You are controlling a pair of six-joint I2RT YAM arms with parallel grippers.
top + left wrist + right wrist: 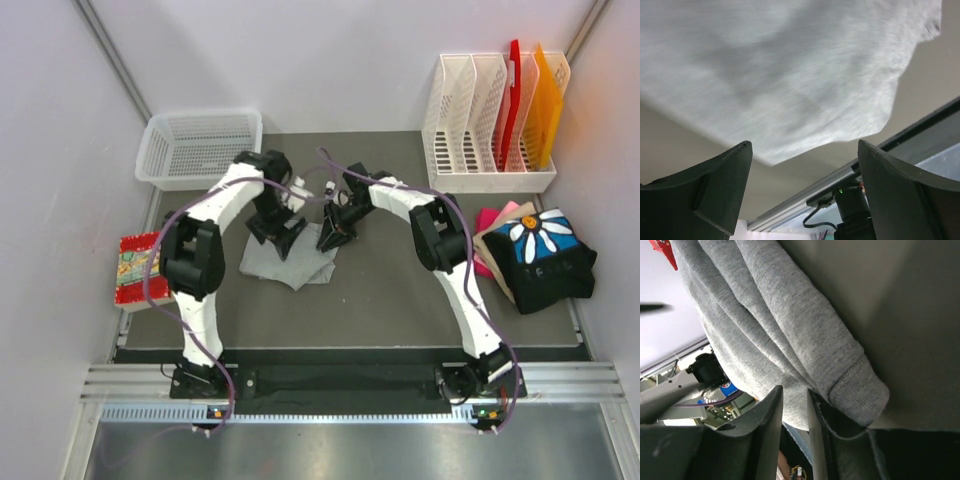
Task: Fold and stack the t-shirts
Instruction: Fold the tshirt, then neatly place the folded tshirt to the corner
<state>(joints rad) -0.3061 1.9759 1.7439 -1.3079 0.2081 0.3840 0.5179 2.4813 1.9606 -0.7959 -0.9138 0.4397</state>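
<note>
A light grey t-shirt [290, 262] lies crumpled on the dark mat in the middle of the table. My left gripper [281, 236] hovers over its far left part. In the left wrist view the left gripper [802, 145] is open, its fingers [722, 185] wide apart and empty below the grey cloth [790, 75]. My right gripper [335, 236] is at the shirt's far right edge. In the right wrist view the right gripper [795, 392] has its jaws close together on a fold of the grey cloth [765, 320], and a hemmed roll [855, 390] rests against one finger.
A pile of other t-shirts [535, 255], black with a daisy print, pink and tan, sits at the right. A white basket [200, 148] stands at the back left and a white file rack [490, 120] at the back right. A red patterned folded item [135, 268] lies at the left edge.
</note>
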